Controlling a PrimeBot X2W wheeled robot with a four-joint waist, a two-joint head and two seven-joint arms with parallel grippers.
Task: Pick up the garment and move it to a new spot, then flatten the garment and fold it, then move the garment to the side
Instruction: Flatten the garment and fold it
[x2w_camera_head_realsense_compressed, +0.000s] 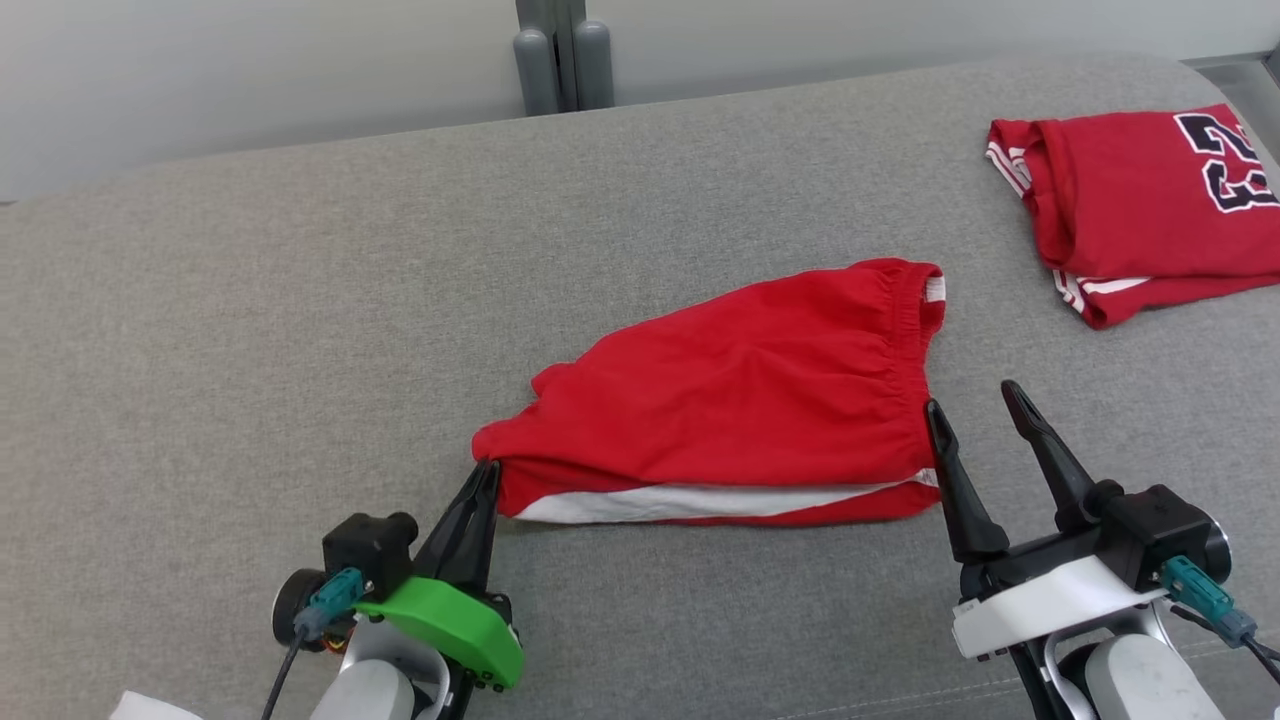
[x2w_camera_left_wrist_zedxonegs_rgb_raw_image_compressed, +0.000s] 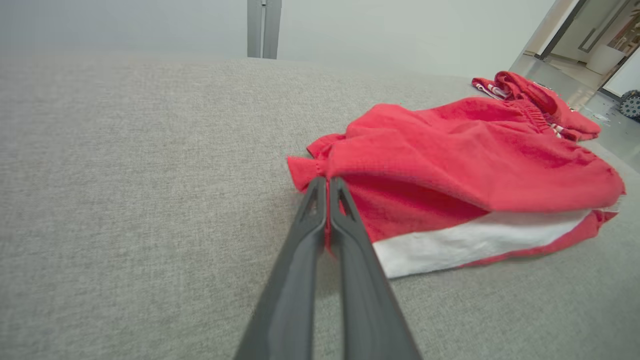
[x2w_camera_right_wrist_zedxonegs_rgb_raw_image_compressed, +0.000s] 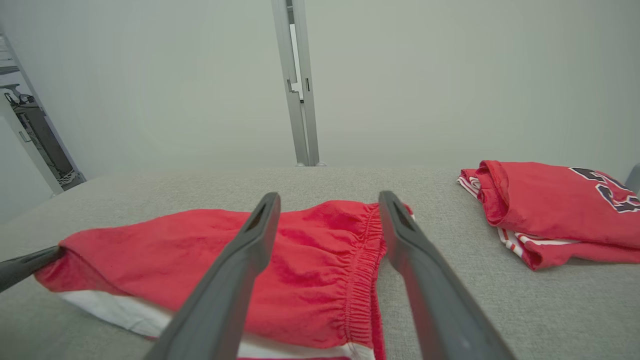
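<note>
Head view gave me the red shorts (x2w_camera_head_realsense_compressed: 740, 390) lying flat on the grey fabric-covered counter (x2w_camera_head_realsense_compressed: 300, 300), white side stripe along the edge nearest me, elastic waistband at the right end and leg hems at the left end. I took the shorts as my reference for everything else.

At the left-end corner of the shorts, my left gripper (x2w_camera_head_realsense_compressed: 487, 472) had its two fingers pressed together. On the left wrist view a sliver of red cloth showed between the fingers of the left gripper (x2w_camera_left_wrist_zedxonegs_rgb_raw_image_compressed: 325, 181), so it was pinching the hem corner of the shorts (x2w_camera_left_wrist_zedxonegs_rgb_raw_image_compressed: 465, 165).

At the waistband end, my right gripper (x2w_camera_head_realsense_compressed: 972, 396) stood with its fingers spread wide and held nothing. On the right wrist view one finger (x2w_camera_right_wrist_zedxonegs_rgb_raw_image_compressed: 260, 220) was over the gathered cloth of the shorts (x2w_camera_right_wrist_zedxonegs_rgb_raw_image_compressed: 310, 260), the other (x2w_camera_right_wrist_zedxonegs_rgb_raw_image_compressed: 400, 225) just off the waistband over bare counter. Neither finger touched the cloth.

A folded red jersey (x2w_camera_head_realsense_compressed: 1130, 200) with dark numerals lay beyond the waistband end, well apart from the shorts. A grey post (x2w_camera_head_realsense_compressed: 563, 55) stood past the counter's far edge, behind the shorts.
</note>
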